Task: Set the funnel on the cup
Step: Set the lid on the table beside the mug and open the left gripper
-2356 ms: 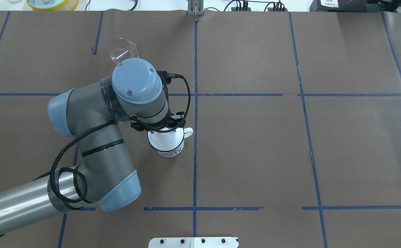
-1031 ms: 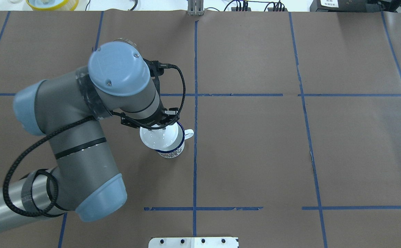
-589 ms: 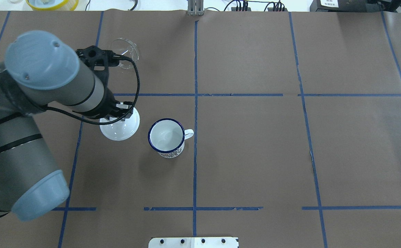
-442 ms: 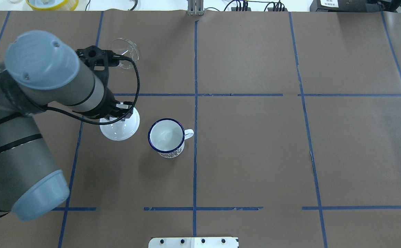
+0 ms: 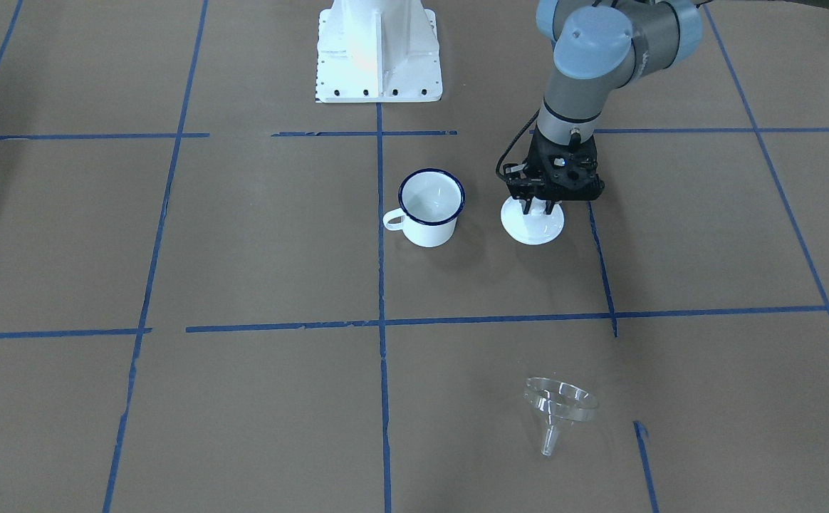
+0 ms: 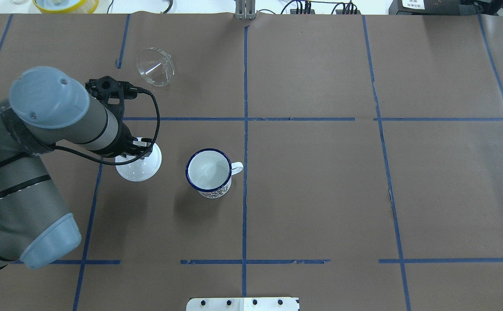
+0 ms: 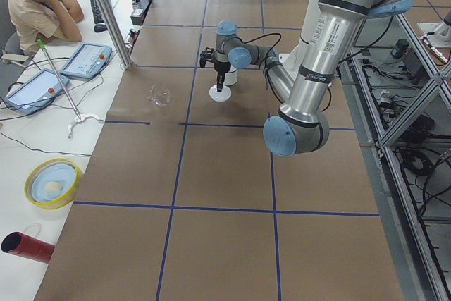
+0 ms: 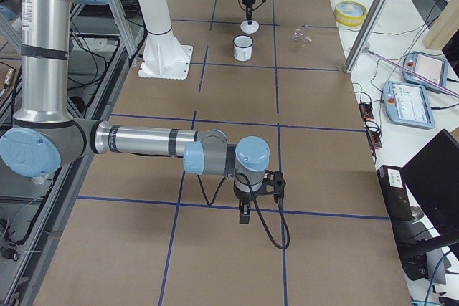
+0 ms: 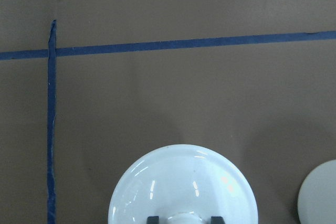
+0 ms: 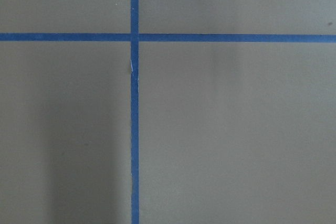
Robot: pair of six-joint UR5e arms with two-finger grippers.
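The clear funnel (image 6: 155, 67) lies on its side on the brown table, far back on the left, also in the front view (image 5: 557, 410). The white cup (image 6: 208, 170) with a dark blue rim stands upright and uncovered near the centre line, handle to the right; it also shows in the front view (image 5: 430, 206). My left gripper (image 6: 138, 149) is shut on the knob of a round white lid (image 6: 141, 169), which is low over the table, left of the cup and apart from it. The left wrist view shows the lid (image 9: 184, 187) between the fingers. My right gripper (image 8: 244, 218) shows only in the right side view; I cannot tell its state.
The white robot base (image 5: 379, 50) stands at the near table edge. A yellow bowl (image 6: 65, 4) sits beyond the far left edge. An operator (image 7: 42, 1) sits at a side desk with tablets. Blue tape lines cross the table (image 6: 320, 194).
My left gripper lifted the white lid off the cup and carried it left; the cup now stands uncovered. The funnel has not moved.
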